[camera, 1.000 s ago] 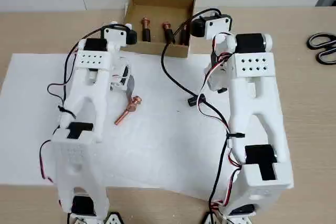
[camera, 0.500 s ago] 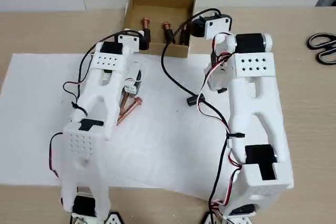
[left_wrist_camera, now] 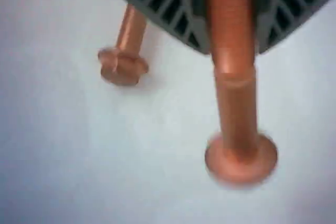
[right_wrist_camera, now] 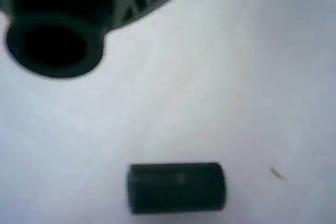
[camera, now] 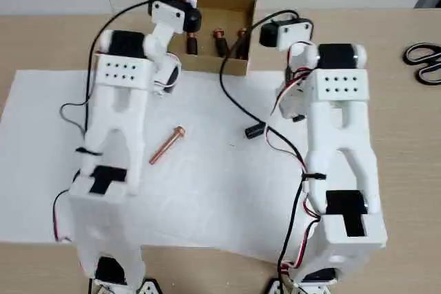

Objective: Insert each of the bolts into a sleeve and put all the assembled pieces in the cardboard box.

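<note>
Leftmost, the left gripper (left_wrist_camera: 231, 30) pinches the held bolt (left_wrist_camera: 239, 103), smooth copper with a round flange, between ribbed dark jaws. The loose bolt (camera: 167, 145), also copper, lies left of the paper sheet's (camera: 207, 197) centre. The cardboard box (camera: 207, 65) sits at the sheet's far edge. The loose sleeve (camera: 253, 131), a matte black cylinder, lies right of centre; the right gripper (right_wrist_camera: 63, 9) clamps the tubular held sleeve (right_wrist_camera: 55, 69). A second ago both bolts were together on the sheet.

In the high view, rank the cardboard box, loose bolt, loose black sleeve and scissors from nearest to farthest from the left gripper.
From the left gripper:
1. cardboard box, just beyond it.
2. loose bolt, on the paper, left side.
3. loose sleeve, mid-paper, toward the right.
4. scissors, far right.
</note>
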Controlling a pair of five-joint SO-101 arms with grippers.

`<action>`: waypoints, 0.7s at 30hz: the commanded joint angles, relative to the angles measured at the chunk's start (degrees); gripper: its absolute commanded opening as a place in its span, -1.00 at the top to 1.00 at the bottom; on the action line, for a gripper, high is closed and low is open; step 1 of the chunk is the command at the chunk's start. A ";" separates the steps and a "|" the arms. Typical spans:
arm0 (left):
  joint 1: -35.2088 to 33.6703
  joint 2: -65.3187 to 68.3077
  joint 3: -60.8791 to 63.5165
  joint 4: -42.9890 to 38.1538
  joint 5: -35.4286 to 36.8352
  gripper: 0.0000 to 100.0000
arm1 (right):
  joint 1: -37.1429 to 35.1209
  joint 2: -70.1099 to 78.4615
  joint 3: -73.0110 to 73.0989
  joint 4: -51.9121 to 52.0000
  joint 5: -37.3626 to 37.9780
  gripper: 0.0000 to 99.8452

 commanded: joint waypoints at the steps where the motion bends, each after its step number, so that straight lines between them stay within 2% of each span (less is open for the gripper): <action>1: 1.85 -10.11 5.49 1.14 -5.36 0.99 | 2.95 -6.81 -0.53 0.66 -0.44 0.99; 7: 3.25 -17.76 23.96 0.18 -7.30 0.99 | 4.26 -14.02 -0.26 0.66 -0.44 0.99; 11: 1.32 -18.46 35.82 -9.05 -7.30 0.99 | 4.18 -16.40 -0.26 0.66 -0.44 0.99; 17: 1.85 -18.11 34.15 -16.79 -7.12 0.99 | 4.00 -16.84 -0.18 0.75 -0.70 0.99; 21: 1.76 -17.93 29.49 -16.88 -6.95 0.99 | 4.00 -16.92 -0.18 0.75 -2.11 0.99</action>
